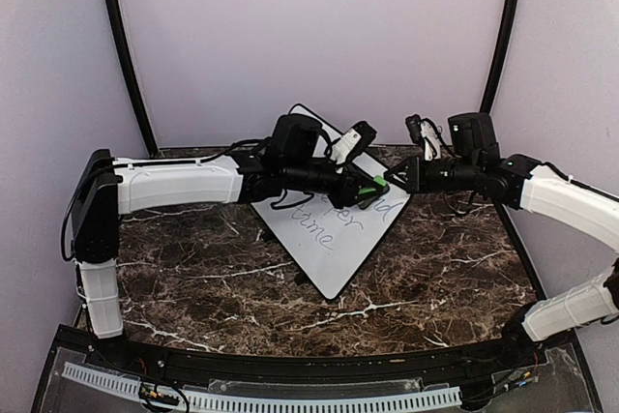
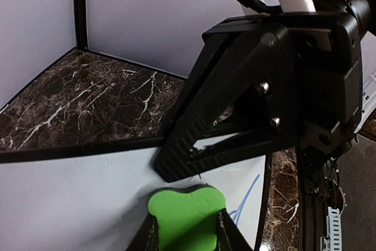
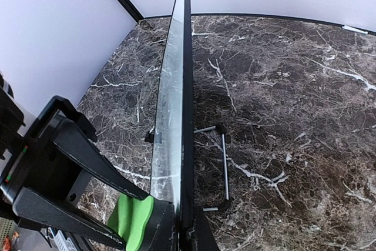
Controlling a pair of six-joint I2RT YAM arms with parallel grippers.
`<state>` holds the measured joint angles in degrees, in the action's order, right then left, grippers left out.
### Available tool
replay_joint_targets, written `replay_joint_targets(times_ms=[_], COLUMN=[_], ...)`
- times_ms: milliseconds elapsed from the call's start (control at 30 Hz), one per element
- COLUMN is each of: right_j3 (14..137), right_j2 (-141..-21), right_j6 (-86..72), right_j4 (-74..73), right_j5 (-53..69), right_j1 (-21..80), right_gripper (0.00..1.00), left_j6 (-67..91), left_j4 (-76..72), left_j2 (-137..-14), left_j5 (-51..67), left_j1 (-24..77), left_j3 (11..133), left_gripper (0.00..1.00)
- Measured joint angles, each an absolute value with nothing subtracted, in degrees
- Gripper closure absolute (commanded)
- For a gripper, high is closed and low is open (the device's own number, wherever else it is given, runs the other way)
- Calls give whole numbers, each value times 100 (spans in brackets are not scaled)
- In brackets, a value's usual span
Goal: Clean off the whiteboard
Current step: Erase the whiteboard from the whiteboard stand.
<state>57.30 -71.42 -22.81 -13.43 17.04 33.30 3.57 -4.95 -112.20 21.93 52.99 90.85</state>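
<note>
- Lilac walls [image 1: 309,26] enclose a dark marble table [image 1: 193,278] veined in white.
- The whiteboard [image 1: 334,249] sits mid-table, turned cornerwise: one corner points at the near edge, the opposite one at the back wall. Its handwriting slants from far-left to near-right. From overhead the sides look almost equal, so I cannot tell which is the long axis.
- The left arm reaches level across from the left. The left gripper [image 1: 370,188] is clamped on a green eraser [image 2: 185,210], which rests on the board's face near its right corner.
- The right arm comes in from the right with its elbow bent. The right gripper [image 3: 183,230] is pinched shut over the whiteboard's thin black edge at that same corner, just beside the eraser.
</note>
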Motion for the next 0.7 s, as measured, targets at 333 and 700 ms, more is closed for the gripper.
replay_joint_targets(times_ms=[333, 700], right_j3=[5732, 5741], right_j2=[-7137, -7146], right_j6=[-2296, -2300], right_j4=[-1350, -1354], right_j5=[1712, 1712], right_j1=[3332, 3334], right_gripper=[100, 100], left_j6=[368, 497], left_j4=[-797, -1031], left_j2=[-11111, -10825], left_j5=[2176, 2182], left_j1=[5310, 5380], left_j3=[8696, 7944], left_gripper=[94, 94])
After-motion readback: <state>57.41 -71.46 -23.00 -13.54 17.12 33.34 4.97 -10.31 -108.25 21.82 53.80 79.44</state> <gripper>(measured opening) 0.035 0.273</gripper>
